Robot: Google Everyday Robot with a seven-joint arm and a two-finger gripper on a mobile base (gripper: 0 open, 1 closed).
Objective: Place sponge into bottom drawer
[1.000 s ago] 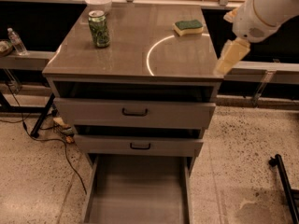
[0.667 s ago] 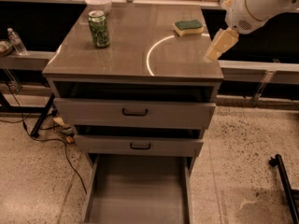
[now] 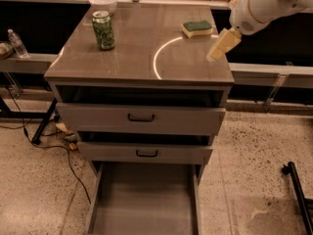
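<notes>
Up at the desk's (image 3: 137, 48) 1 o'clock corner the sponge (image 3: 197, 28) lies flat, long axis roughly 9-to-3, near the hand (image 3: 224, 44) at its 10 o'clock (can't tell if it's apart or together), drawer (image 3: 144, 199) open at 6.

The cabinet top (image 3: 122, 53) is smooth and glossy, throwing back a bright ring of light; the sponge (image 3: 197, 28) has a coarse dark green scouring face on soft pale yellow foam; the can (image 3: 103, 30) looks like shiny printed metal; the bowl (image 3: 103, 3) is plain white and dull; the upper drawer fronts (image 3: 98, 117) are matt grey with black handles (image 3: 141, 117); the bottom drawer (image 3: 142, 199) has a smooth, matt grey floor; the gripper (image 3: 222, 44), above the top's right edge near the sponge, looks like pale yellowish matt plastic, on an arm (image 3: 266, 4) with a smooth white shell; the floor (image 3: 254, 155) is speckled stone with a slight sheen.
</notes>
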